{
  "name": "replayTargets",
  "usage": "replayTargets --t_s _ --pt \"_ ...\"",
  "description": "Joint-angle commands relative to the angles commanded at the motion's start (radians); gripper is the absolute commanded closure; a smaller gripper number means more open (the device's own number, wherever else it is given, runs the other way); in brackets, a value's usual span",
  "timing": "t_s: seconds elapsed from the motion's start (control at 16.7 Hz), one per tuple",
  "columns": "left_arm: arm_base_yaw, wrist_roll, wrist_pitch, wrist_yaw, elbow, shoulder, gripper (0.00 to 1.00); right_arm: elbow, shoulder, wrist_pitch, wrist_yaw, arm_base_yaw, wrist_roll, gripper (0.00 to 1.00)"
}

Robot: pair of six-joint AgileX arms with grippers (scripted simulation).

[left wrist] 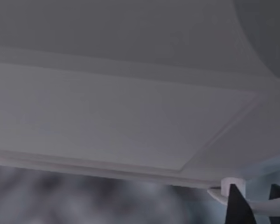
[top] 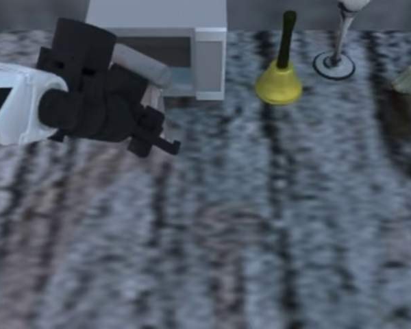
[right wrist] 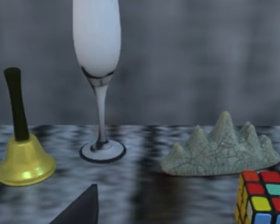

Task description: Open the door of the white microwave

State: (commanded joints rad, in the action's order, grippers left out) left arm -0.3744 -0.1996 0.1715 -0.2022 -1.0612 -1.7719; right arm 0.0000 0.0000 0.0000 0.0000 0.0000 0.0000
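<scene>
The left arm [top: 89, 96] covers most of the door [top: 142, 65] from above, and its gripper's grip on the handle [left wrist: 252, 204] cannot be made out. The microwave [top: 157, 14] is cut by the top edge. The glass [top: 339, 41] loses its bowl there. The cube [right wrist: 263, 198] is cropped at the corner.

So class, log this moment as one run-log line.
left gripper: around door handle | door: partly open | white microwave: top view's top edge, left of centre | right arm: out of top view
</scene>
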Motion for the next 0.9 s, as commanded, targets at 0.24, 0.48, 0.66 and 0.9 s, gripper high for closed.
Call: replayTargets --t_s 0.24,0.48,0.66,0.9 --pt "0.0 0.0 0.0 0.0 0.0 0.0 1.0 0.0 0.0 0.0 0.0 0.0 0.0 0.0" --pt "-0.008 0.005 0.001 -0.008 0.0 0.0 1.0 0.0 0.0 0.0 0.0 0.0 0.0 0.0" --pt "0.005 -0.021 0.008 -0.024 0.007 0.004 1.0 0.0 0.0 0.0 0.0 0.0 0.0 0.0" --pt "0.032 -0.076 0.016 -0.061 0.015 0.018 1.0 0.0 0.0 0.0 0.0 0.0 0.0 0.0"
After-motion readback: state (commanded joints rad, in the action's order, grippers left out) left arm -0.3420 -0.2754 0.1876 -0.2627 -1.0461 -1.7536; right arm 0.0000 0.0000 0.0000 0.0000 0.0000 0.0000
